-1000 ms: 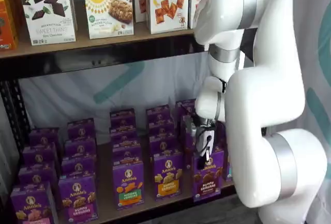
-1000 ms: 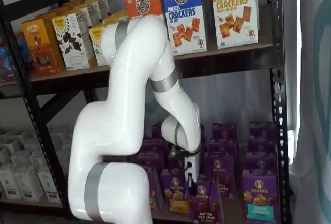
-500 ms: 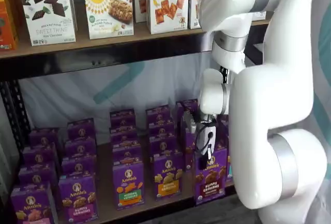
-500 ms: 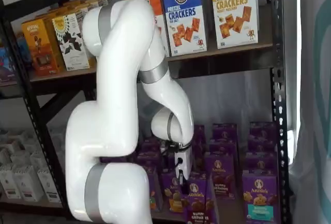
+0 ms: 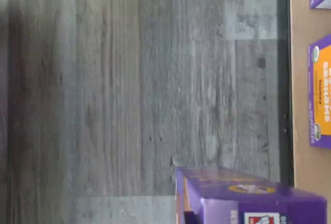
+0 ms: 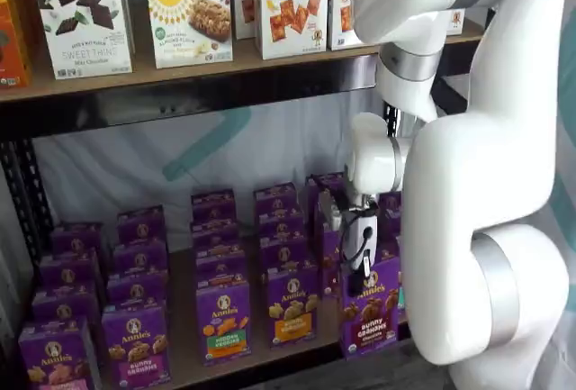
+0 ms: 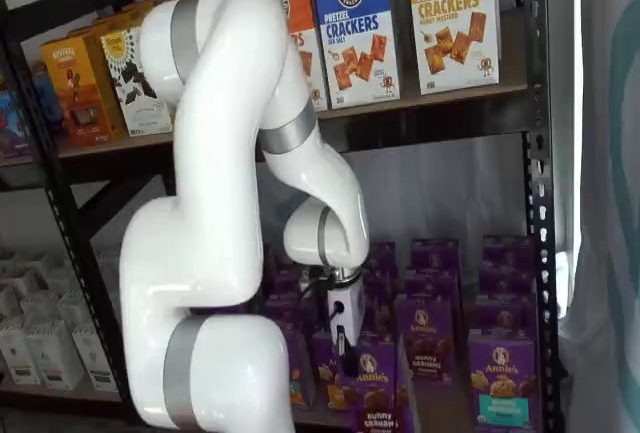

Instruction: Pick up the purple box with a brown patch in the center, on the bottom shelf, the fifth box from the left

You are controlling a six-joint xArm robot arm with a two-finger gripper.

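The purple box [image 6: 369, 311] with dark brown crackers on its front is upright at the front edge of the bottom shelf [image 6: 183, 322], out ahead of its row. My gripper [image 6: 364, 271] points down onto its top and is shut on it. In both shelf views the box hangs under the black fingers; the gripper [image 7: 345, 351] and the purple box [image 7: 372, 395] stand in front of the other cartons. The wrist view shows the box's purple top [image 5: 248, 198] over grey floor, with the shelf board [image 5: 302, 79] beside it.
Rows of similar purple cartons [image 6: 223, 318] fill the bottom shelf, one with an orange band [image 5: 320, 94]. Larger cracker boxes [image 6: 292, 7] stand on the upper board. The white arm [image 7: 230, 253] fills the space before the rack. A black upright post [image 7: 540, 203] is at the right.
The gripper has drawn back out of the shelf with the purple box in it. The box now stands forward of its row, and the arm's upper links have swung up and away.
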